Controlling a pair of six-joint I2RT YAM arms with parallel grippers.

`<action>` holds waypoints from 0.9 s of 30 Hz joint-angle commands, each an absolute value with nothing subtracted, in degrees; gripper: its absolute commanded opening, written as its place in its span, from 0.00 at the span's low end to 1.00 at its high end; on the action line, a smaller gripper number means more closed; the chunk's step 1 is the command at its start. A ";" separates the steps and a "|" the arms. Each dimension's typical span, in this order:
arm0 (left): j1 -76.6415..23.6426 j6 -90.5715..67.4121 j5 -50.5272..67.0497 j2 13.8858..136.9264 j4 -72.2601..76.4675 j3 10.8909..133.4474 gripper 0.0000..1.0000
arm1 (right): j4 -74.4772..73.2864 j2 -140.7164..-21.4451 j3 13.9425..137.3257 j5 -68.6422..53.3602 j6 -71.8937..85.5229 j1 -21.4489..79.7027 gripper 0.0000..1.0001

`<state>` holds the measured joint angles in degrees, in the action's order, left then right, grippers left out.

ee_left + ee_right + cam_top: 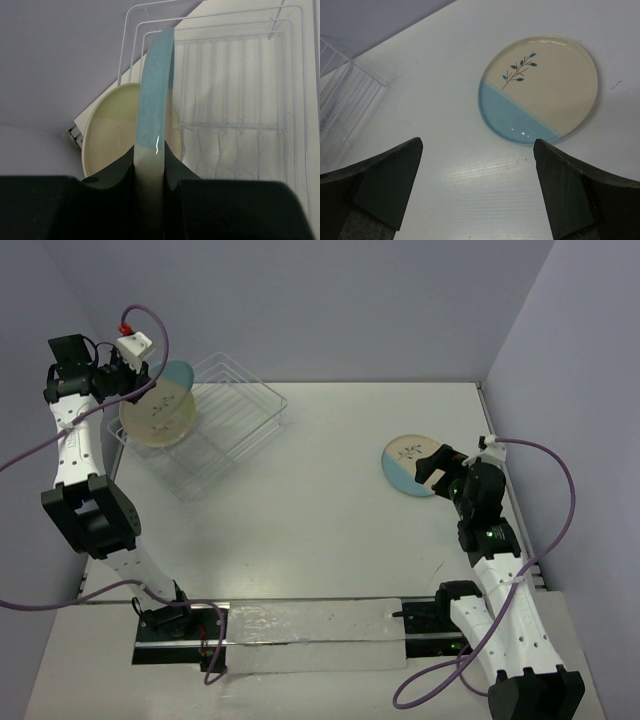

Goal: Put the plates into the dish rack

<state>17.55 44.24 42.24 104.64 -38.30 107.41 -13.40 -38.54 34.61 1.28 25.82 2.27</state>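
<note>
Upper left of overhead frame: left fingers (117,174) clamp the rim of a blue-and-cream plate (155,100), held on edge over the rack (235,126). Cream plate (107,125) stands just behind it. Right side: right fingers (385,180) spread wide, gripping nothing; third plate (540,90) lies flat on table (445,150).

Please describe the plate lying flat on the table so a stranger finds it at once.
On the right side of the white table, far from the wire dish rack, a round plate lies before the open right tool. It alone lies flat, sprig up, half cream, half blue.
</note>
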 commanded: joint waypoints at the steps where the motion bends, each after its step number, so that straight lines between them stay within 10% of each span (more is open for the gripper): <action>1: 17.93 50.32 46.94 101.75 -32.02 107.38 0.00 | -13.20 -38.06 37.77 1.61 25.20 2.46 1.00; 27: 16.95 48.27 46.59 109.03 -33.84 109.26 0.00 | -13.45 -38.90 38.67 0.65 26.19 2.46 1.00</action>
<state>17.53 49.37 45.09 108.30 -41.41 106.85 -13.87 -38.96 35.65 0.58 26.03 2.28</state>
